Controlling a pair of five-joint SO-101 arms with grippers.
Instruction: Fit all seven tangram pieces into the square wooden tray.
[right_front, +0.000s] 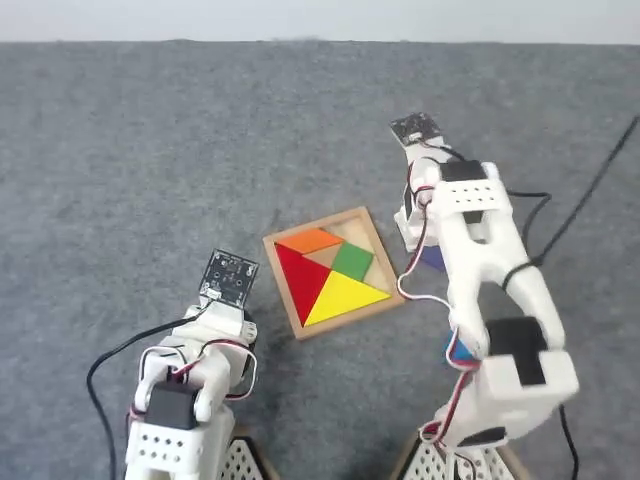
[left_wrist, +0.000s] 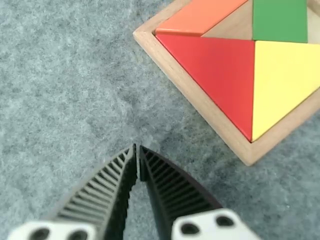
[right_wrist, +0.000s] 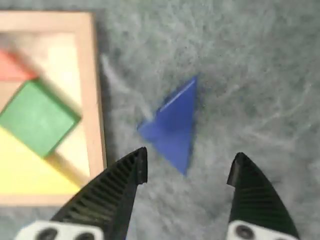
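4 pieces fill part of the wooden tray (right_wrist: 94, 75); the blue triangle (right_wrist: 172, 125) lies just outside its rim, so the right claw (right_wrist: 190, 167) gapes empty over it; the left claw (left_wrist: 138, 150) is closed, empty.

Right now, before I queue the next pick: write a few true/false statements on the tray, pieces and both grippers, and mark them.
1. The right gripper is open over the blue triangle. True.
2. The blue triangle sits inside the tray. False: it lies on the grey mat, beside the tray's rim.
3. The left gripper is shut and holds nothing. True.
4. The green square lies outside the tray. False: it is in the tray, next to the yellow triangle.
5. The tray is full. False: bare wood shows between the pieces.
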